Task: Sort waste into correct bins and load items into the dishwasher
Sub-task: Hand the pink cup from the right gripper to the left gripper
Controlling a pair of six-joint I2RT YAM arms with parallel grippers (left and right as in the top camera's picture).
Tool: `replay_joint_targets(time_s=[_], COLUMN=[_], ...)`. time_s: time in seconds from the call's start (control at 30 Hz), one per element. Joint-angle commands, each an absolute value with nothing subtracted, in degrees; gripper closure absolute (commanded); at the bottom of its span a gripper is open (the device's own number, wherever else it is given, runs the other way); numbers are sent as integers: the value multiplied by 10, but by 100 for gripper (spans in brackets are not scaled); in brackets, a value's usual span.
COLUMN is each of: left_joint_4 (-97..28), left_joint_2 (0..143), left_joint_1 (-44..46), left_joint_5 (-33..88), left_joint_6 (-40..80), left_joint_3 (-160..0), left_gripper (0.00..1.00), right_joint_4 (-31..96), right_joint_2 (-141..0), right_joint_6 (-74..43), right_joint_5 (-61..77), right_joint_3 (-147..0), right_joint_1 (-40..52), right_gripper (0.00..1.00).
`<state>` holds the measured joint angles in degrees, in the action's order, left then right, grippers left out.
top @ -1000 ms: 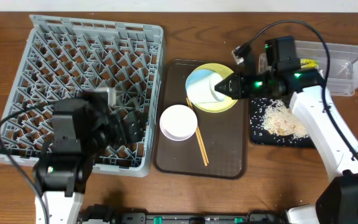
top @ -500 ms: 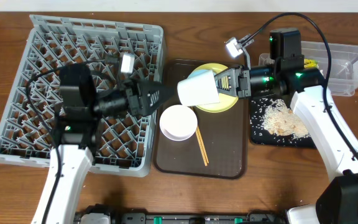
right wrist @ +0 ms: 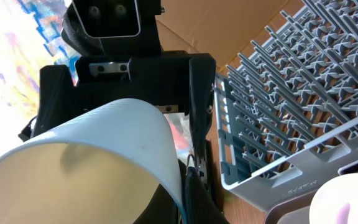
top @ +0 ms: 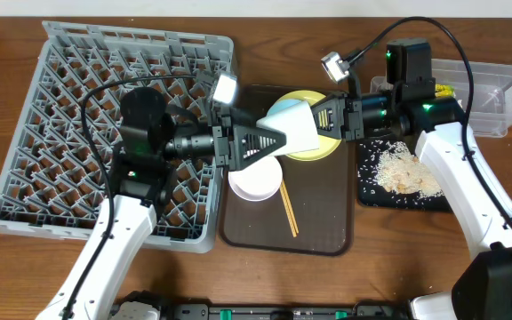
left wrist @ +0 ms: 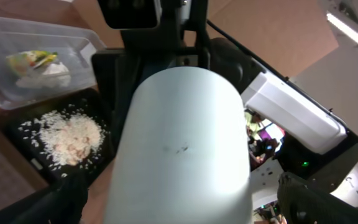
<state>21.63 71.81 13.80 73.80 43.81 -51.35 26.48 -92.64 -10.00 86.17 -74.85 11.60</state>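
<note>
The small white cup hangs on its side above the pale-yellow plate (top: 324, 149). My right gripper (top: 321, 118) is shut on its rim; the right wrist view shows the rim (right wrist: 104, 143) pinched in my fingers (right wrist: 188, 186). My left gripper (top: 274, 142) is open, its fingers spread at either side of the cup's base (left wrist: 179, 124) with gaps showing. The white bowl (top: 254, 175) and chopsticks (top: 287, 209) lie on the brown tray. The grey dish rack (top: 105, 71) stands at the left. The small white cup is in my right gripper.
The brown serving tray (top: 323, 227) sits in the middle. The black tray (top: 367, 191) holds rice (top: 403, 171). The clear tub (top: 492, 89) at the back right holds the wrapper (left wrist: 33, 59) and tissue (left wrist: 45, 73). The rack's corner (right wrist: 291, 112) lies just past the white cup.
My right gripper lifted the small white cup off the plate and turned it sideways to the left. My left arm swung from over the rack to the cup and spread its fingers around it.
</note>
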Motion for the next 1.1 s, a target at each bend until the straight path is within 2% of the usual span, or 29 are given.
replay_joint_targets(time_s=[0.0, 0.47, 0.9, 1.07], left_joint_4=[236, 246, 246, 246], left_joint_2=[719, 719, 719, 719], left_joint_1=[147, 178, 179, 179], left_joint_5=[750, 723, 696, 696], left_joint_6=[473, 503, 503, 503], left_joint_3=[-522, -522, -522, -522], left_gripper=[3, 5, 15, 15], right_joint_4=[263, 263, 263, 261], right_joint_2=[-926, -926, -926, -926], right_joint_6=[-94, -94, -96, -96], right_joint_5=[886, 886, 886, 886], right_joint_3=[-750, -750, -750, -750], right_joint_1=[117, 117, 128, 130], right_gripper=[99, 99, 99, 99])
